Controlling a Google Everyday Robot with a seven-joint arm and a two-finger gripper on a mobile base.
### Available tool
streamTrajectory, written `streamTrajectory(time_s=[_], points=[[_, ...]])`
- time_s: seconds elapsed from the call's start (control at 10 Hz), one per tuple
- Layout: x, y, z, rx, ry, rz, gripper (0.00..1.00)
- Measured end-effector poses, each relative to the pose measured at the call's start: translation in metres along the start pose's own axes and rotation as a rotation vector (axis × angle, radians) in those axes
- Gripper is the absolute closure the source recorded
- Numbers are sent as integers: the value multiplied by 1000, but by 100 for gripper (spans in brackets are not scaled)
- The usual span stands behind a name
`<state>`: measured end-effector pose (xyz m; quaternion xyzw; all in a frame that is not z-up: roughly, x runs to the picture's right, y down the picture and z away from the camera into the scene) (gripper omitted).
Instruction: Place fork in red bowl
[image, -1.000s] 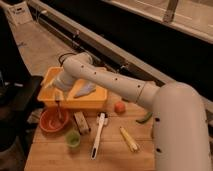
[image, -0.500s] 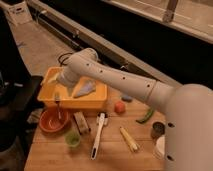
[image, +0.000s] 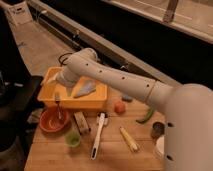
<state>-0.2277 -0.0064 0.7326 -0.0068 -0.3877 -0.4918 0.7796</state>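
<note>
The gripper (image: 57, 96) has moved up a little and still hangs over the yellow tub (image: 98, 98) on the worktop (image: 115, 155). Its fingers are open and not holding the fork (image: 59, 109), whose tip now points down into the bowl.
</note>
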Motion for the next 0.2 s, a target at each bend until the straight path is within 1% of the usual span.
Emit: streamTrajectory(time_s=[0.2], points=[[1,1,-1,0,1,2,28]])
